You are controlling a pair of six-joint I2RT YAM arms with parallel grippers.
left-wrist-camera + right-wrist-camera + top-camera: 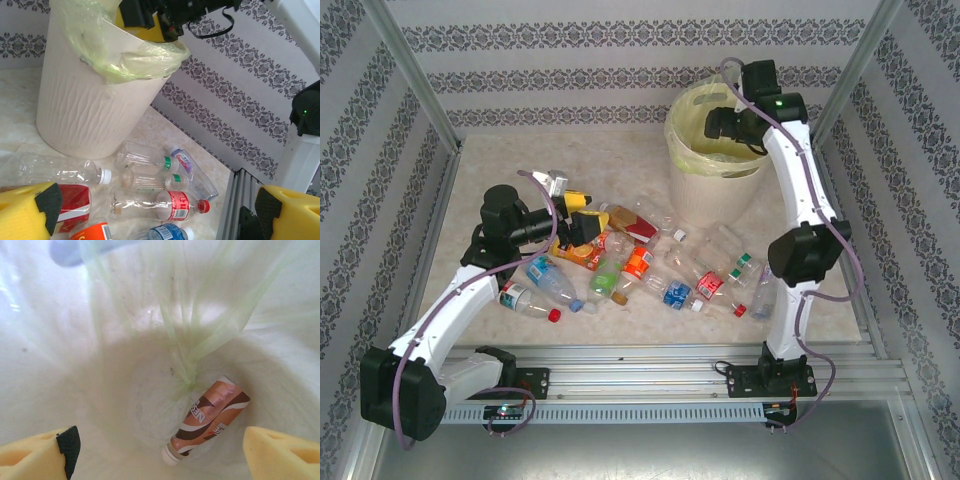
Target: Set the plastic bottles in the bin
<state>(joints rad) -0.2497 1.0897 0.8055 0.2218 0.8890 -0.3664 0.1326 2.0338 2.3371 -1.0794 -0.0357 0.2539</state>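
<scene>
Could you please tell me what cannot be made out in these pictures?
Top external: the right gripper hangs over the mouth of the bin, whose bottom cannot be seen.
Top external: the left gripper covers part of the bottle pile.
Left wrist: the orange-labelled bottle and blue-labelled bottle are cut off by the bottom edge.
Right wrist: a blurred blue shape at the top edge cannot be identified.

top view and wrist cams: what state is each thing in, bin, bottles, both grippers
bin: upright, lined with a bag, one bottle inside
brown-label bottle: lying on the bin's bottom, capped
bottles on the table: lying on their sides, some crushed
left gripper: open, empty, above the pile
right gripper: open, empty, over the bin's mouth
</scene>
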